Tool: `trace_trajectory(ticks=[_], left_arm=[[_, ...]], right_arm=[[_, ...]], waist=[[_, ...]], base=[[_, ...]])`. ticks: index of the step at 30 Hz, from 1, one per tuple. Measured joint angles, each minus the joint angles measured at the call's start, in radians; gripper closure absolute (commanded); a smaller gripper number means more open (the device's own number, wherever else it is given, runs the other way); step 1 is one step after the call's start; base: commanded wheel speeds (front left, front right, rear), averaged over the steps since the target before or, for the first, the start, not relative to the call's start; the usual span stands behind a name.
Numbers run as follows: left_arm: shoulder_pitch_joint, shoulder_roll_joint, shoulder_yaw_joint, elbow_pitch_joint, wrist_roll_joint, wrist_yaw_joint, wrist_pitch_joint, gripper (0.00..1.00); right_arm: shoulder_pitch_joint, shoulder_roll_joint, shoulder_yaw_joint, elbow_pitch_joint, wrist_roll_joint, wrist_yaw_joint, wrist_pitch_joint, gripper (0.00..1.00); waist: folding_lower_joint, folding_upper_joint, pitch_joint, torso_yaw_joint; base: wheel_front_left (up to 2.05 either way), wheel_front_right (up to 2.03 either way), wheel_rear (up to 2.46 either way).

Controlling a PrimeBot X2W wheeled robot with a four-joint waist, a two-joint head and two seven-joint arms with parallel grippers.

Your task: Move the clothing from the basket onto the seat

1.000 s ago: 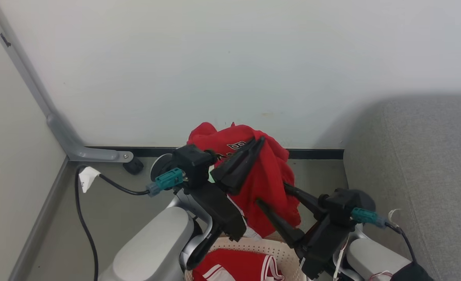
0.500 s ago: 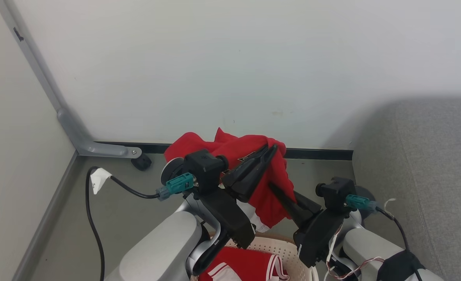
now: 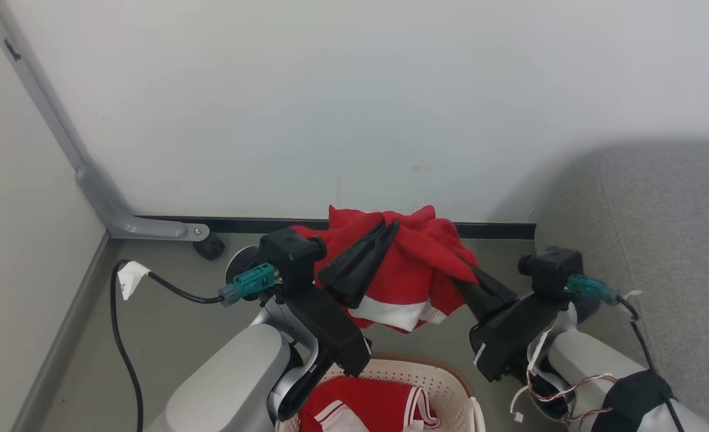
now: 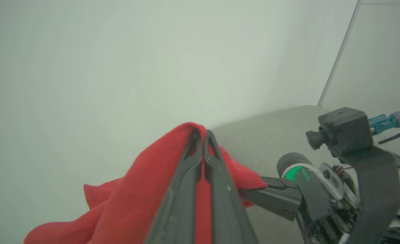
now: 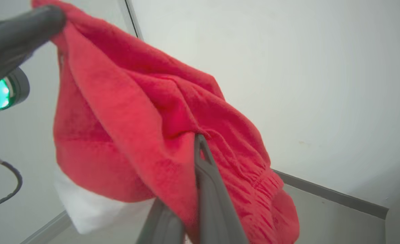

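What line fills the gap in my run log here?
left gripper: shut on red fabric garment | right gripper: shut on it | garment: above cream perforated plastic basket | red white-striped garment: in basket

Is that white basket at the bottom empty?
No, the head view shows a red garment with white stripes lying inside the basket.

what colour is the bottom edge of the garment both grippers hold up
White, below the red body of the lifted garment; clearest in the head view.
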Motion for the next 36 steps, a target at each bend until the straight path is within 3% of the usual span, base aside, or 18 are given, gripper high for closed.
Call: trace_trajectory(ticks=[1, 2, 3, 15, 23, 29, 36], left_arm=[[0.003, 0.002, 0.001, 0.001, 0.0, 0.0, 0.0, 0.76], [0.003, 0.003, 0.001, 0.004, -0.002, 0.0, 0.0, 0.58], [0.004, 0.002, 0.001, 0.004, -0.002, 0.0, 0.0, 0.02], [0.051, 0.016, 0.001, 0.001, -0.007, 0.0, -0.017, 0.0], [0.108, 0.054, -0.015, -0.016, -0.007, 0.0, -0.026, 0.0], [0.121, 0.063, -0.021, -0.046, -0.003, 0.001, -0.028, 0.0], [0.128, 0.08, -0.024, -0.071, 0.016, 0.001, -0.041, 0.0]], right_arm=[[0.0, -0.006, -0.011, -0.006, 0.004, 0.0, 0.0, 1.0], [0.003, -0.013, -0.028, -0.015, 0.009, 0.0, 0.0, 1.0], [0.006, -0.021, -0.047, -0.021, 0.015, 0.0, 0.0, 1.0], [0.073, -0.092, -0.201, -0.088, 0.029, 0.0, 0.0, 1.0], [0.131, -0.141, -0.299, -0.177, 0.014, -0.001, 0.0, 1.0], [0.178, -0.2, -0.381, -0.278, -0.035, -0.028, 0.0, 1.0], [0.242, -0.225, -0.461, -0.382, -0.071, -0.066, 0.0, 1.0]], waist=[[0.0, 0.0, 0.0, -0.003], [0.0, 0.0, -0.001, -0.006], [0.0, 0.0, -0.001, -0.009], [0.0, 0.0, -0.019, -0.065], [0.0, 0.0, -0.031, -0.117], [-0.0001, 0.0, -0.03, -0.165], [0.0, 0.0, -0.023, -0.225]], base=[[0.0, 0.0, 0.0], [0.0, 0.0, 0.0], [0.0, 0.0, 0.0], [0.0, 0.0, 0.0], [0.0, 0.0, 0.0], [0.0, 0.0, 0.0], [0.0, 0.0, 0.0]])
